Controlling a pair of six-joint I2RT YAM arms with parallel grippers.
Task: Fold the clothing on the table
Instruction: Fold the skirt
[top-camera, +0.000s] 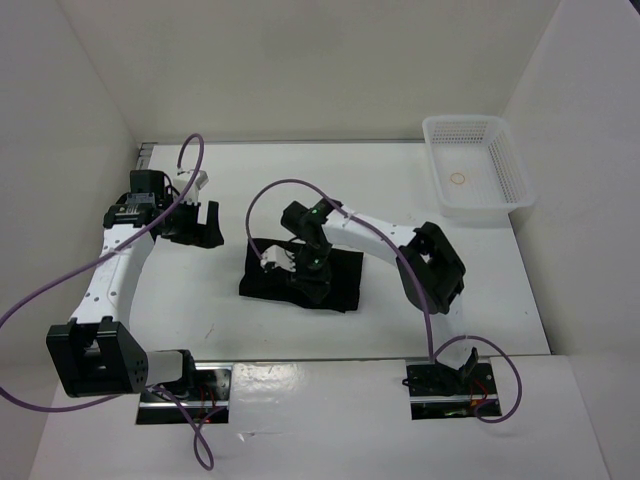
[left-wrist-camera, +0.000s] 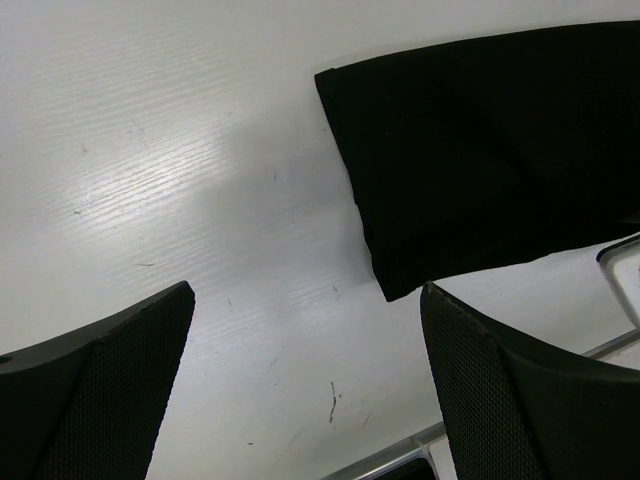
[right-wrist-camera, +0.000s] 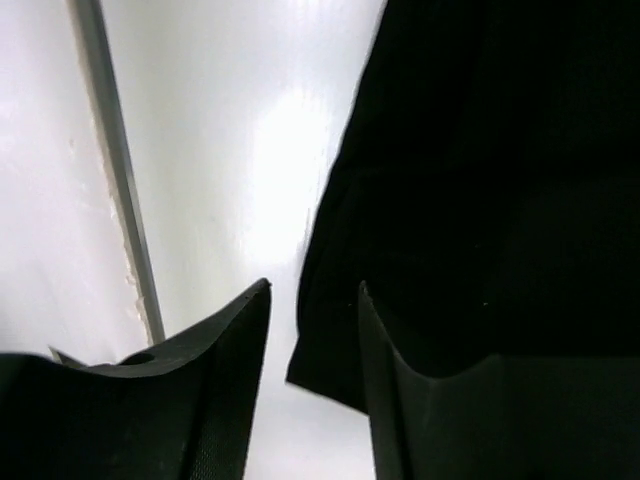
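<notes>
Find the left gripper at 9 o'clock of the clothing, spread wide over bare table and apart from the fabric. Locate the clothing near table centre, a flat black rectangle with long axis lying 9 to 3 o'clock, slightly tilted, crossed by the right arm, the right gripper narrowly parted at its edge with table showing through the gap. Note the white basket at 2 o'clock, well apart.

Overhead view looks down from the near edge; both close wrist views share the clothing.
</notes>
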